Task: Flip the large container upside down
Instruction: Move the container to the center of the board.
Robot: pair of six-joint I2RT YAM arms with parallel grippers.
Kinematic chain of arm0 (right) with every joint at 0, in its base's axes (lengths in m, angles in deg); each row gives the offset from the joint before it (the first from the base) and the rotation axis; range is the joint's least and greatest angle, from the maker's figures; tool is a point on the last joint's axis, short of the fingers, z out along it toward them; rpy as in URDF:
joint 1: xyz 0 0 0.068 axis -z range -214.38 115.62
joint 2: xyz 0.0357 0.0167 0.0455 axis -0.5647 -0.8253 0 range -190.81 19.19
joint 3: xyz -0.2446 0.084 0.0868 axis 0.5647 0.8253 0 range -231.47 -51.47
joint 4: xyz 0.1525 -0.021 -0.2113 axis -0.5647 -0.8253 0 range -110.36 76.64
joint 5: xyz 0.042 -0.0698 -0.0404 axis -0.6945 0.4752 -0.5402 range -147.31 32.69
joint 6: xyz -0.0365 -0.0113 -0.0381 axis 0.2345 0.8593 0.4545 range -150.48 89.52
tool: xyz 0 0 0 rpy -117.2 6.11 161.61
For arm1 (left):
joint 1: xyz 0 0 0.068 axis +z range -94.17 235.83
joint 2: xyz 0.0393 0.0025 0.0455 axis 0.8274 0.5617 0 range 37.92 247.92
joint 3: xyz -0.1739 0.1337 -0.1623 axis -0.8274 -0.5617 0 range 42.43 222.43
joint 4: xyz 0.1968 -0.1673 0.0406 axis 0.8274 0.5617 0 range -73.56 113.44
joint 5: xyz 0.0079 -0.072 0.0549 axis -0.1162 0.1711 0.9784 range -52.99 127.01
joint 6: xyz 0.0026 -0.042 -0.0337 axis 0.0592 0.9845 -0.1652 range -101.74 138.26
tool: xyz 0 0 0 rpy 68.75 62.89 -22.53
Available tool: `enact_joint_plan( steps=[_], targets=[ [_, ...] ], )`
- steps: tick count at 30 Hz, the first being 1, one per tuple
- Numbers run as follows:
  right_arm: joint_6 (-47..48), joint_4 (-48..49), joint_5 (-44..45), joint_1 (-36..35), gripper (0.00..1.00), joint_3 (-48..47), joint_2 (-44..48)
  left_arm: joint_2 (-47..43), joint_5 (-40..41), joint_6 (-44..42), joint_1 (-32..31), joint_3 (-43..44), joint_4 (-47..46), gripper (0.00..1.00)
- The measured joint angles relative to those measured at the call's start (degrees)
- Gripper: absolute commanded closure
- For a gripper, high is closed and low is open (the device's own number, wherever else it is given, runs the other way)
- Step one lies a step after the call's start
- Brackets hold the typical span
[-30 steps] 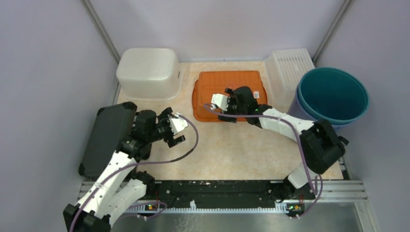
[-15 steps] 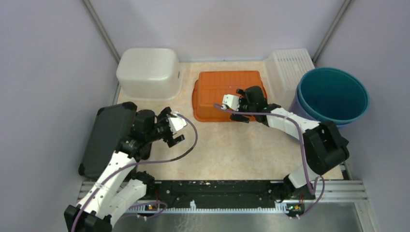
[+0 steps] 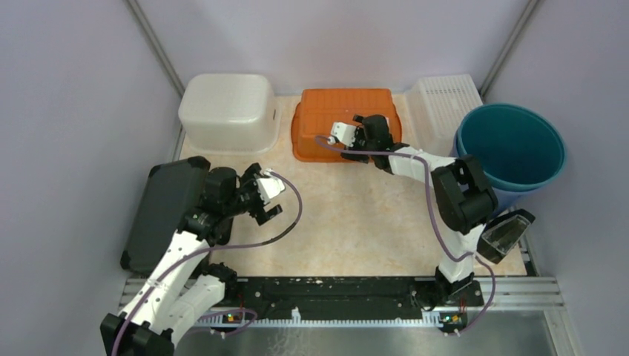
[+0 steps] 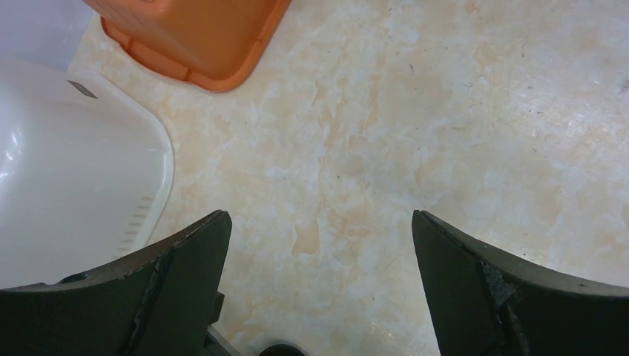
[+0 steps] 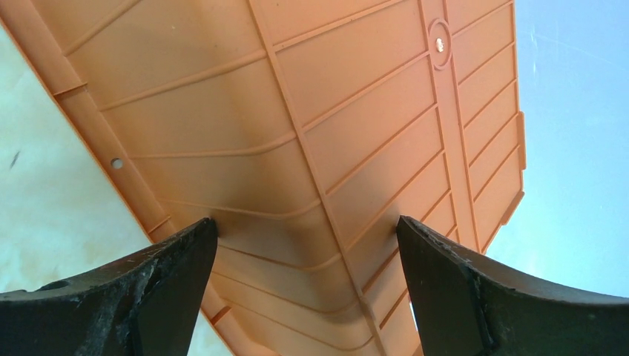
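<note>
At the left edge lies a black tray (image 3: 165,211). Just right of it the left gripper (image 4: 319,219) hangs over bare table (image 3: 348,222), jaws spread wide with nothing between them. I judge it has no part in this step and should hold off, well apart from the work. At the far left a white tub (image 3: 230,111) sits bottom-up.

The orange container (image 3: 326,111), which I take to be the large one, is at the far centre, close to the far wall (image 3: 334,44). Its ribbed base is turned up and toward the arms. Whether its rim lies flat all round I cannot tell. The right gripper (image 5: 305,222) is over that base with its jaws wide apart, clamping nothing. Its tips look very near the plastic, but contact is uncertain.

The flip looks done, so the step is to push the container back toward the far wall. Press lightly against its near side, not on the middle of the base, so that it slides back to the wall. Leave the jaws apart so that no rib catches, then lift straight off before drawing back toward the near side. On the right, the white basket (image 3: 445,104) stands just beside the container, with the teal bucket (image 3: 512,144) beyond, so a sideways shove risks a knock.
</note>
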Motion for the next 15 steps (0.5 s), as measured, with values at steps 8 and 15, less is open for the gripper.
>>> enact_joint_plan(
  steps=[8,15],
  targets=[
    [-2.60,3.32,3.26,0.00,0.07,-6.67,-6.56,4.22,-0.20,0.00,0.79,0.31,0.11,0.01],
    [-1.57,4.72,5.75,0.07,0.06,-9.86,-9.73,2.43,-0.92,0.07,1.11,0.28,-0.02,0.01]
  ],
)
